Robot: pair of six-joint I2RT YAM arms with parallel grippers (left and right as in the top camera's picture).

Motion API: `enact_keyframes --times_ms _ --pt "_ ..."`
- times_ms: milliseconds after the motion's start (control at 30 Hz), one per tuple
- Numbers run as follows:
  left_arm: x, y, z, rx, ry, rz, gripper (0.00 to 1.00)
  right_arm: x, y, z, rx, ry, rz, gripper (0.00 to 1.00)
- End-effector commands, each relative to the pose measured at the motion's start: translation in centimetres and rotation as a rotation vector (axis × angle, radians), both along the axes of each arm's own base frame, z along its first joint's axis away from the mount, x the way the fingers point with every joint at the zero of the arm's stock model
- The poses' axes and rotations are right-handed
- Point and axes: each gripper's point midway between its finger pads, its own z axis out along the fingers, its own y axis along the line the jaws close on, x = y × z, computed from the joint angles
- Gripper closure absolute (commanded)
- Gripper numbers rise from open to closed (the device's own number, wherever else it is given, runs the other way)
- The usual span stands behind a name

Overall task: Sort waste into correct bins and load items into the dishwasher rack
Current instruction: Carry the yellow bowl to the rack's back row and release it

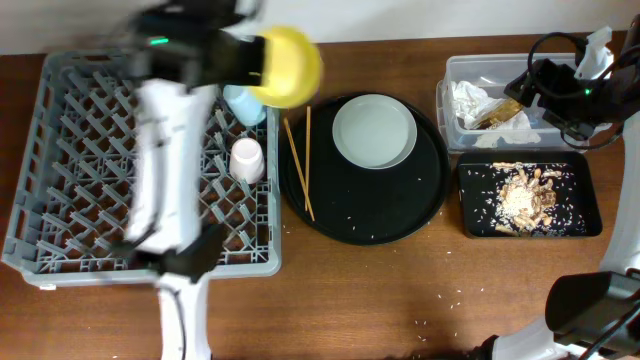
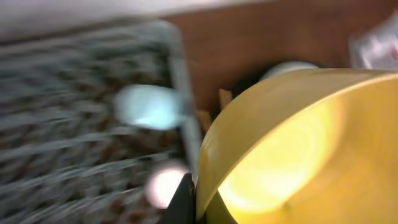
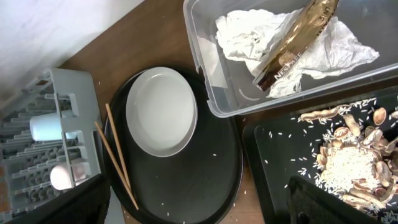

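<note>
My left gripper [image 2: 196,199] is shut on the rim of the yellow bowl [image 1: 290,65] and holds it above the back right corner of the grey dishwasher rack [image 1: 60,150]. A light-blue cup [image 1: 243,103] and a whitish cup [image 1: 247,160] stand in the rack. The pale plate [image 3: 161,111] and two chopsticks [image 3: 118,158] lie on the round black tray [image 1: 400,215]. My right gripper [image 3: 199,205] is open and empty, up near the clear tub [image 3: 205,74], which holds white napkins [image 3: 249,37] and a gold wrapper [image 3: 298,40]. Food scraps [image 3: 348,155] lie in the shallow black tray [image 3: 280,149].
Rice crumbs are scattered on the round tray and on the wooden table [image 1: 380,290] in front of it. The left wrist view is blurred by motion. A wall runs along the table's back edge.
</note>
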Motion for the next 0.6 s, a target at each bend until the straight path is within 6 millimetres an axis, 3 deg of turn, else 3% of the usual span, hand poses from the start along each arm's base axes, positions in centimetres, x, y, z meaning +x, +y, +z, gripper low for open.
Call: enact_keyframes --times_ms 0,33,100,167,300,367,567 --pt "-4.9 9.4 6.5 0.110 -0.119 0.284 0.99 0.0 0.1 -0.6 -0.016 0.014 0.014 0.09" --pt "-6.0 12.2 6.6 0.151 -0.111 0.408 0.99 0.0 0.1 -0.6 -0.016 0.014 0.013 0.09" --pt "-6.7 15.1 6.0 0.202 -0.091 0.539 0.99 0.1 0.1 -0.6 -0.017 0.010 0.013 0.09" --pt "-6.6 16.2 4.5 0.225 -0.048 0.595 0.99 0.2 0.1 -0.6 -0.021 0.008 0.013 0.09" --pt "-6.3 16.8 0.4 0.320 0.061 0.650 0.99 0.0 -0.2 -0.7 -0.033 0.017 0.005 0.08" --pt "-7.2 17.1 -1.2 0.429 0.106 0.695 0.99 0.1 -0.2 -0.7 -0.033 0.017 0.005 0.08" --pt "-10.6 15.0 -5.5 0.676 0.142 0.722 0.99 0.1 -0.2 -0.7 -0.033 0.016 0.005 0.08"
